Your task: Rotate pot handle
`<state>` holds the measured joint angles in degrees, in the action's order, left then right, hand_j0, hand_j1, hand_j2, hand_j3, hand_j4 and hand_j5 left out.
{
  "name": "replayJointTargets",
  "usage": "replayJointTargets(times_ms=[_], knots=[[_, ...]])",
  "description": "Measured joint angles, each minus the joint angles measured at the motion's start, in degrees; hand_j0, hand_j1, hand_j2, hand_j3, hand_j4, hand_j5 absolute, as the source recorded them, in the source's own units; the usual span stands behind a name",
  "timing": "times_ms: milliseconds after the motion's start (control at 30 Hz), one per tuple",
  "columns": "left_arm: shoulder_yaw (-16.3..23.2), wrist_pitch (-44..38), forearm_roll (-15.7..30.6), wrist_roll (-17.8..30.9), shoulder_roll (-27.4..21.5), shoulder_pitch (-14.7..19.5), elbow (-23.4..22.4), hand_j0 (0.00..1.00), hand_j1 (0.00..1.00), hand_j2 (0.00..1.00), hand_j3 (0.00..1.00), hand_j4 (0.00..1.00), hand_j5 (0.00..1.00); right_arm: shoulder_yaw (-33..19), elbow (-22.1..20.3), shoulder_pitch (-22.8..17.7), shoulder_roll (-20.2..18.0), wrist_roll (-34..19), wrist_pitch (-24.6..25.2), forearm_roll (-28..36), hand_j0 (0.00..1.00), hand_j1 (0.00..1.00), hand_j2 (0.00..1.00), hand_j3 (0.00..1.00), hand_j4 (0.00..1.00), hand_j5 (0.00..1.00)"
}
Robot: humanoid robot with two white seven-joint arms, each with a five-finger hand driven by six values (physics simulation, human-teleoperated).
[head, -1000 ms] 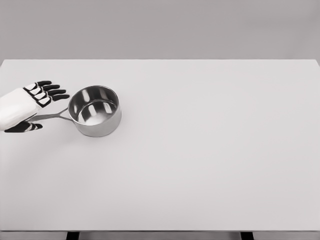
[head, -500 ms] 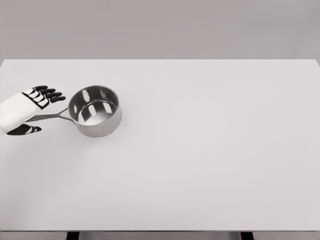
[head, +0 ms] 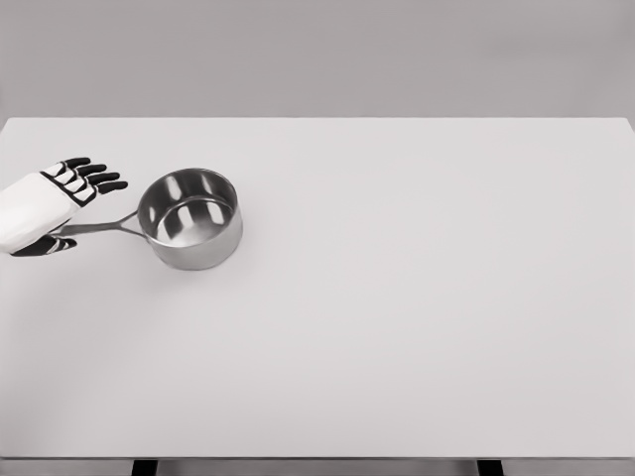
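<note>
At far left of the table (head: 417,327): item one, my left hand (head: 50,210), entering from the left edge, white palm side-on, dark fingers (head: 97,177) spread and extended toward the pot, thumb (head: 42,247) dropped below the handle line. Condition: open, holding nothing; the palm covers the handle's outer tip, and skin meets metal there. Item two, just to its right: handle (head: 104,227), a thin steel bar running from under my palm rightward and slightly upward to the pot wall, lying between fingers above and thumb below. Item three: pot (head: 190,219), a small polished steel saucepan, upright, interior bare and reflective, standing on the table's left part, nearer the far edge than the near one. Item four, everything rightward: plain white tabletop, with dark legs showing under its near edge. My right hand is out of view. Step in hand, by my judgement: positioning on the handle, with the turn itself just under way, though no grip has closed. What the next move calls for: bringing fingers and thumb together around the bar, or setting the palm firmly against its side, then sweeping the tip in an arc so the pot pivots on its base rather than sliding away across the smooth surface.
</note>
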<state>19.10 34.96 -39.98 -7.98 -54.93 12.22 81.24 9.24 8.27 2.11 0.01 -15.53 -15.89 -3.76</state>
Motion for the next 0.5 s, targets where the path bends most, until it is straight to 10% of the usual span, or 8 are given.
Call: replayJointTargets(times_ms=[500], knots=[[-0.2, 0.0, -2.2, 0.0, 0.7, 1.3, -0.4, 1.0, 1.0, 1.0, 1.0, 1.0, 1.0, 0.0, 0.0, 0.0, 0.0, 0.0, 0.0, 0.0, 1.0, 1.0, 1.0, 1.0, 1.0, 1.0]])
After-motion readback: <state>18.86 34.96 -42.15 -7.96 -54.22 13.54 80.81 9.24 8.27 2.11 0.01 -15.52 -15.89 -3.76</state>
